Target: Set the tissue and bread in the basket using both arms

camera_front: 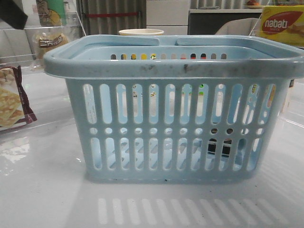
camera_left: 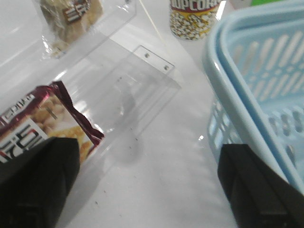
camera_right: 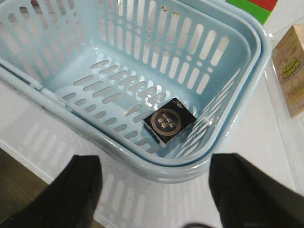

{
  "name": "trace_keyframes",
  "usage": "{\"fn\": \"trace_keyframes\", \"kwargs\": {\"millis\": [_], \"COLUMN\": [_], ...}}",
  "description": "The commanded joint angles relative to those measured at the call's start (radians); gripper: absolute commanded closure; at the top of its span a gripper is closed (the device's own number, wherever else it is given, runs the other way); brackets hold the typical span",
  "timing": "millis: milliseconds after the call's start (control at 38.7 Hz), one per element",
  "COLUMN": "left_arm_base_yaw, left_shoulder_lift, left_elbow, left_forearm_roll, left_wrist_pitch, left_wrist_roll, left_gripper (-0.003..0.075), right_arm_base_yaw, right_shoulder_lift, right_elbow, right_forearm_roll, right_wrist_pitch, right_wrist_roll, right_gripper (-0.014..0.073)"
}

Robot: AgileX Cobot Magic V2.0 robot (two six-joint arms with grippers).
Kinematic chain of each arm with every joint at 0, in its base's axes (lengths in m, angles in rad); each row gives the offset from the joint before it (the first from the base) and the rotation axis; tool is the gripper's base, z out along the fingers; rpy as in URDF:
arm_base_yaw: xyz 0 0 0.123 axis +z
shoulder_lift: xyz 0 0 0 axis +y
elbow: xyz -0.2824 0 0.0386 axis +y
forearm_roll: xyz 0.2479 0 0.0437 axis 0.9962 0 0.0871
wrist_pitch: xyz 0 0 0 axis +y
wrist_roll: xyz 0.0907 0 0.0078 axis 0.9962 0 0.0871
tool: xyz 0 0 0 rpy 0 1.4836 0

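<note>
The light-blue basket [camera_front: 171, 118] stands in the middle of the white table. The dark tissue packet [camera_right: 170, 120] lies flat on the basket floor near a corner; it shows through the slots in the front view [camera_front: 218, 147]. The wrapped bread [camera_left: 71, 16] lies in a clear tray at the back left [camera_front: 50, 42]. My left gripper [camera_left: 147, 190] is open and empty over the table, between the basket's side [camera_left: 247, 80] and the cracker packet. My right gripper [camera_right: 156, 194] is open and empty, above and just outside the basket's rim [camera_right: 156, 159].
A maroon-edged cracker packet [camera_left: 42, 123] lies at the left [camera_front: 12, 102]. Clear acrylic trays [camera_left: 128, 80] lie near the bread. A popcorn cup [camera_left: 194, 19] stands behind the basket. A yellow nabati box [camera_front: 282, 23] is at the back right, and a beige carton [camera_right: 294, 66] beside the basket.
</note>
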Motion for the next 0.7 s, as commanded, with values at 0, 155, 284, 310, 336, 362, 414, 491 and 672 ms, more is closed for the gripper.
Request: {"fn": "trace_keyframes", "kwargs": {"millis": [0, 155, 284, 310, 336, 362, 414, 491, 672], "left_arm_base_yaw": [0.039, 0.077, 0.110, 0.115, 0.121, 0.123, 0.128, 0.130, 0.130], "left_shoulder_lift": [0.095, 0.263, 0.390, 0.409, 0.435, 0.453, 0.500, 0.554, 0.660], "left_elbow": [-0.142, -0.300, -0.437, -0.456, -0.474, -0.496, -0.532, -0.578, -0.637], "left_forearm_roll": [0.001, 0.038, 0.063, 0.069, 0.075, 0.084, 0.106, 0.118, 0.145], "left_wrist_pitch": [-0.091, -0.102, -0.107, -0.109, -0.118, -0.126, -0.143, -0.181, -0.242], "left_wrist_roll": [-0.002, -0.002, -0.002, -0.002, -0.002, -0.002, -0.002, -0.002, -0.002], "left_gripper": [0.0083, 0.0085, 0.0085, 0.0085, 0.0085, 0.0085, 0.0085, 0.0085, 0.0085], "right_arm_base_yaw": [0.001, 0.001, 0.001, 0.001, 0.001, 0.001, 0.001, 0.001, 0.001], "right_shoulder_lift": [-0.001, -0.001, -0.001, -0.001, -0.001, -0.001, -0.001, -0.001, -0.001], "right_elbow": [-0.025, -0.025, -0.025, -0.025, -0.025, -0.025, -0.025, -0.025, -0.025], "right_forearm_roll": [-0.019, -0.019, -0.019, -0.019, -0.019, -0.019, -0.019, -0.019, -0.019], "right_wrist_pitch": [-0.060, -0.060, -0.060, -0.060, -0.059, -0.059, -0.059, -0.059, -0.059], "right_wrist_roll": [-0.007, -0.007, -0.007, -0.007, -0.007, -0.007, -0.007, -0.007, -0.007], "right_gripper": [0.0025, 0.0025, 0.0025, 0.0025, 0.0025, 0.0025, 0.0025, 0.0025, 0.0025]}}
